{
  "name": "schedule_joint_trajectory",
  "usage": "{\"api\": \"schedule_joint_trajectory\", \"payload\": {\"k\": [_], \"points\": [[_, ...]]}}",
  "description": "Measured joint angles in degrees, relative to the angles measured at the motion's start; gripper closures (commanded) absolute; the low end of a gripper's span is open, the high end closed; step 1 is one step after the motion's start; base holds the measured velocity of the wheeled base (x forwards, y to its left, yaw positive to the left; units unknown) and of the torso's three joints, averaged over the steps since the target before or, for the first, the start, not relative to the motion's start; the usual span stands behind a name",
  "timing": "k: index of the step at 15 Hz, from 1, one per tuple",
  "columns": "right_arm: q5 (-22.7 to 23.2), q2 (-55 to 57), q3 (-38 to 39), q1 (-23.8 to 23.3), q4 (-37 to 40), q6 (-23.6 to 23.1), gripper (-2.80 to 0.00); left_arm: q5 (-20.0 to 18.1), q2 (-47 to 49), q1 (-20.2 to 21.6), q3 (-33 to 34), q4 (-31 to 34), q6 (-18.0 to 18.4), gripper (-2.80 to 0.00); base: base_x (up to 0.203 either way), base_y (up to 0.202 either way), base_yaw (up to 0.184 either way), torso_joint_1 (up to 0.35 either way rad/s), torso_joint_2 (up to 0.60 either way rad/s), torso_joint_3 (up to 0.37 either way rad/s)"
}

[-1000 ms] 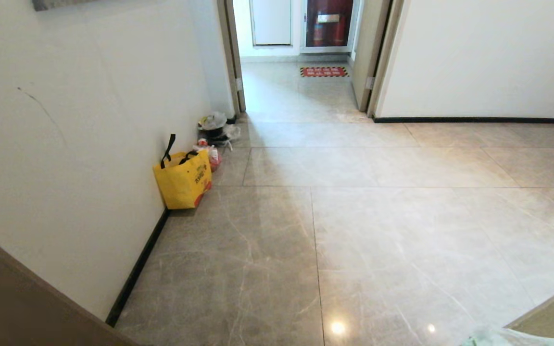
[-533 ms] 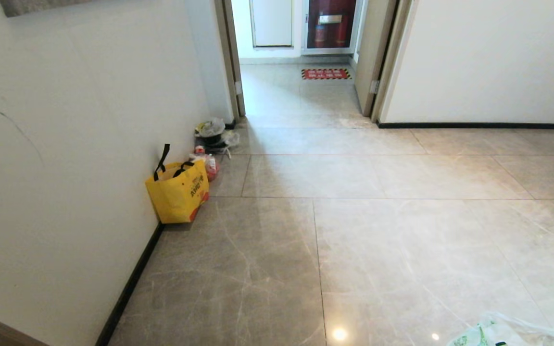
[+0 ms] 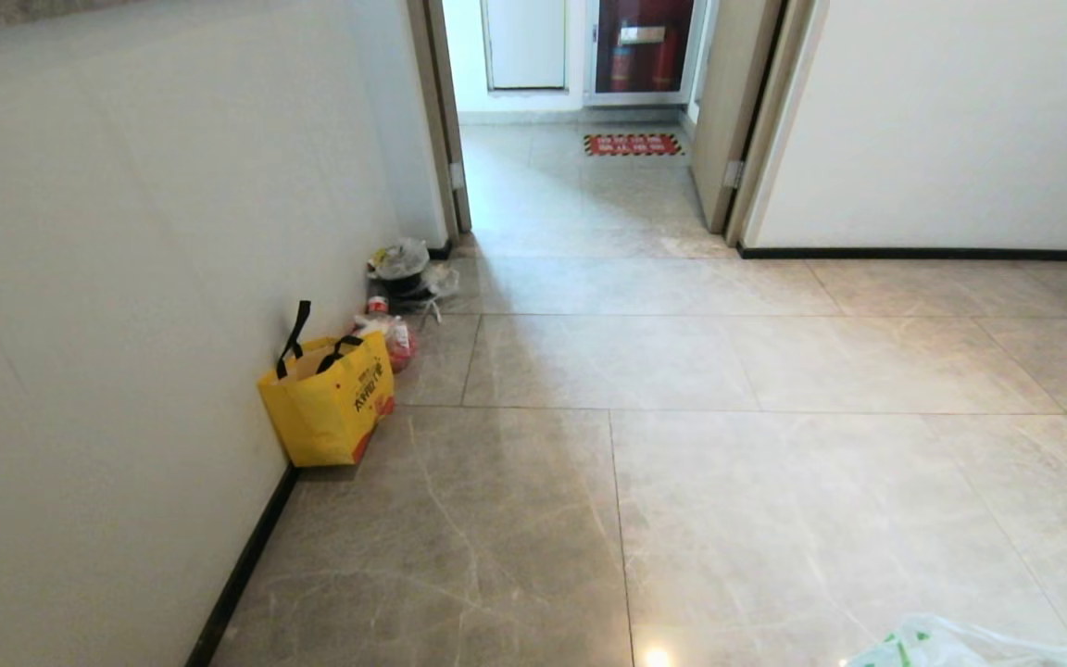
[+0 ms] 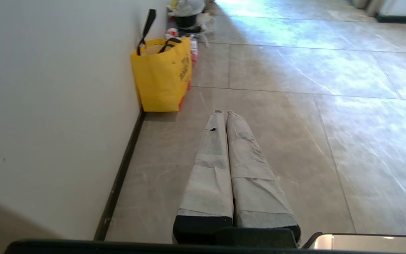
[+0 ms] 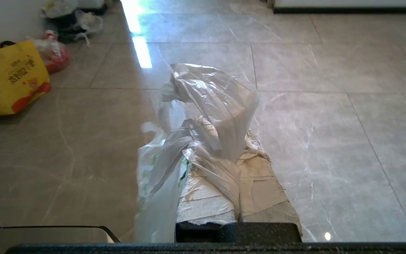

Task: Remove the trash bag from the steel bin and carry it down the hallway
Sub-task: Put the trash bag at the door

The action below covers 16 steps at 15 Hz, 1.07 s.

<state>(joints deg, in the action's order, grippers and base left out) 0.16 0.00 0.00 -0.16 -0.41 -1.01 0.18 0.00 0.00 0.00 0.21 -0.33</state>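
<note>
The trash bag (image 5: 213, 95), thin white see-through plastic with green print, hangs bunched over my right gripper (image 5: 225, 124), which is shut on its gathered top. A corner of the bag (image 3: 927, 647) shows at the bottom right of the head view. My left gripper (image 4: 223, 113) is shut with nothing in it and points along the floor near the left wall. The hallway (image 3: 700, 491) has glossy grey marble tiles under both arms. The steel bin is out of view.
A yellow tote (image 3: 328, 400) with black handles stands against the left wall (image 3: 144, 241). Beyond it lies a small heap of rubbish bags (image 3: 404, 270) beside an open doorway (image 3: 580, 139). A white wall with black skirting (image 3: 932, 252) closes the right side.
The whole head view has shifted: the tote and doorway sit lower and nearer, and the brown panels at the lower corners have left the picture. Both grippers keep their state.
</note>
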Motion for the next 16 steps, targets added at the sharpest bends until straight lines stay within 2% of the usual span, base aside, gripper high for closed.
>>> {"api": "schedule_joint_trajectory", "payload": {"k": [16], "points": [[-0.02,0.0,0.0,-0.02,0.0,-0.02,0.0,-0.02,0.0,0.0,0.0,0.0,0.02,0.0,0.19,0.0,0.002,0.001,0.0,0.002]]}}
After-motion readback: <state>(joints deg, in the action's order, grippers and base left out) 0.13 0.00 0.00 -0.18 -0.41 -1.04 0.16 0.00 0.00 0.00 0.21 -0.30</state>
